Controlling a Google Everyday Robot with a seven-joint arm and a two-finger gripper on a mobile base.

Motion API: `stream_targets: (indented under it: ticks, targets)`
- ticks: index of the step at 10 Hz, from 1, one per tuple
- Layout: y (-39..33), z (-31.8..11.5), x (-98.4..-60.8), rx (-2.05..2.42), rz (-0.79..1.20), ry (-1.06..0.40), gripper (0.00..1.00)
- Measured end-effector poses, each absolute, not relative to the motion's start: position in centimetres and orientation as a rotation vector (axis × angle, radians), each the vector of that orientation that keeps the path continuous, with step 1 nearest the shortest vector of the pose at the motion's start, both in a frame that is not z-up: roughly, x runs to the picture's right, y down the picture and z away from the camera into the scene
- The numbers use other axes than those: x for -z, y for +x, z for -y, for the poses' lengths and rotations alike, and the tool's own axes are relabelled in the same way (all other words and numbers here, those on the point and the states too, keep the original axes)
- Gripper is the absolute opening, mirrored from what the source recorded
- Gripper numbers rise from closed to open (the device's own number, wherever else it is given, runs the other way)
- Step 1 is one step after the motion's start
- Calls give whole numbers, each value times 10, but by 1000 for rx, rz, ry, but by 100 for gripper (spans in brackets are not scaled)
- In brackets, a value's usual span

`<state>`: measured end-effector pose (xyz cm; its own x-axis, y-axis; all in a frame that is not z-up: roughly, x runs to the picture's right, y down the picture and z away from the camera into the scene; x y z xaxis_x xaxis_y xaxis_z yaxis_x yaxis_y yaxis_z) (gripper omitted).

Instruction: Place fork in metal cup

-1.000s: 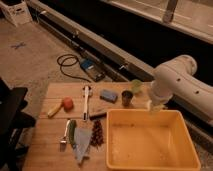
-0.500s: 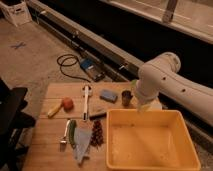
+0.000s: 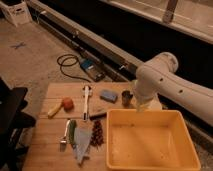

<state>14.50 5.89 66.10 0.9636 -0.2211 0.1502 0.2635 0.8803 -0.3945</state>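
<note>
The fork [image 3: 65, 136] is slim and silvery. It lies on the wooden table [image 3: 50, 150] at the front left, right beside the green pepper [image 3: 73, 132]. The metal cup [image 3: 127, 97] stands upright at the back of the table, behind the yellow bin's far left corner. My white arm [image 3: 156, 79] reaches in from the right. My gripper [image 3: 141, 106] hangs at its lower end, just right of the metal cup and over the bin's far edge. It is far from the fork and nothing shows in it.
A large yellow bin [image 3: 150, 160] fills the table's right half. A long white-handled utensil with a dark tip [image 3: 87, 99], a blue sponge [image 3: 108, 95], an orange-red object [image 3: 67, 103], a dark red cluster [image 3: 96, 134] and a grey-blue bag [image 3: 82, 145] lie on the table.
My arm has swung left along the back of the table, covering the light green and white cups, and now hangs next to the metal cup. The fork has not moved.
</note>
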Motion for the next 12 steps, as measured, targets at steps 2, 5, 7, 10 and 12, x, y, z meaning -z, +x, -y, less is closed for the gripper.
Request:
stream_targets:
  ticks: [2,5,7,10,12]
  targets:
    - [100,-54,-666,362,120,-385,65]
    - [29,-57,-674,506,156,-358,65]
    - [-15,-61,-679,599,189,-349,65]
    - [-91,-78,-687,766,266,-351,65]
    - [-138,-100,-692,868,335,-383,65]
